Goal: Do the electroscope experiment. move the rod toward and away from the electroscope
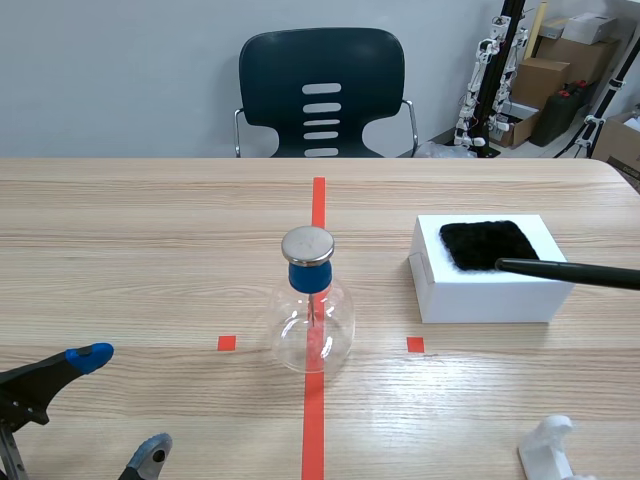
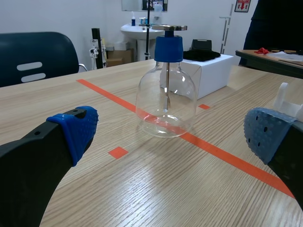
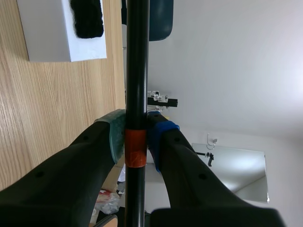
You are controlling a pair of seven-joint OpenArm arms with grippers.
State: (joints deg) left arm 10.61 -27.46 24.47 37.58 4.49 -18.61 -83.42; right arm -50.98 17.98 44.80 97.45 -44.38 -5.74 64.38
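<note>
The electroscope (image 1: pixel 309 312) is a clear glass flask with a blue stopper and a round metal cap, standing on the red centre line; it also shows ahead of my left gripper (image 2: pixel 165 132) as the flask (image 2: pixel 166 92). My left gripper (image 1: pixel 120 410) rests low at the near left, open, nothing between its blue pads. The black rod (image 1: pixel 565 271) comes in from the right, its tip over the black fur cloth (image 1: pixel 487 243). My right gripper (image 3: pixel 136 137) is shut on the rod (image 3: pixel 137 71), at its orange band.
A white box (image 1: pixel 485 291) carries the fur cloth, right of the flask. A white stand (image 1: pixel 550 450) sits at the near right. A dark chair (image 1: pixel 322 92) stands behind the table's far edge. Boxes and equipment fill the far right corner.
</note>
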